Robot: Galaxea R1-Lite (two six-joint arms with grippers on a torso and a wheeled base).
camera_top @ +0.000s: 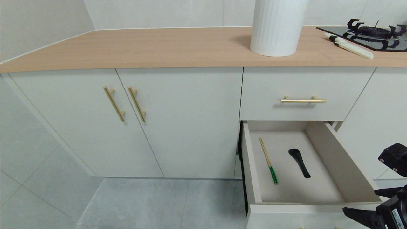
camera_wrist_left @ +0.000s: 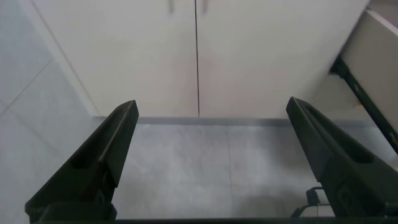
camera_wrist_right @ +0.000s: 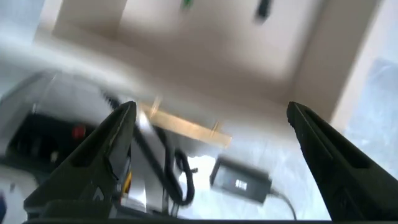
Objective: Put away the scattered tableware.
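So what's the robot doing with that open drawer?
It is tidying tableware into a drawer. The drawer is pulled open, with chopsticks and a black spoon lying inside, apart. Both grippers are open and empty: the right gripper by the drawer's front, the left gripper over the floor near the cupboard doors. What looks like a knife lies on the counter by the stove.

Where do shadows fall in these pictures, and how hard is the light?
Head view: soft, even light; the white cylinder throws a faint shadow leftward on the counter, and the upper drawer's handle a thin one just below itself. Left wrist view: flat light, a dark line under the cupboard doors.
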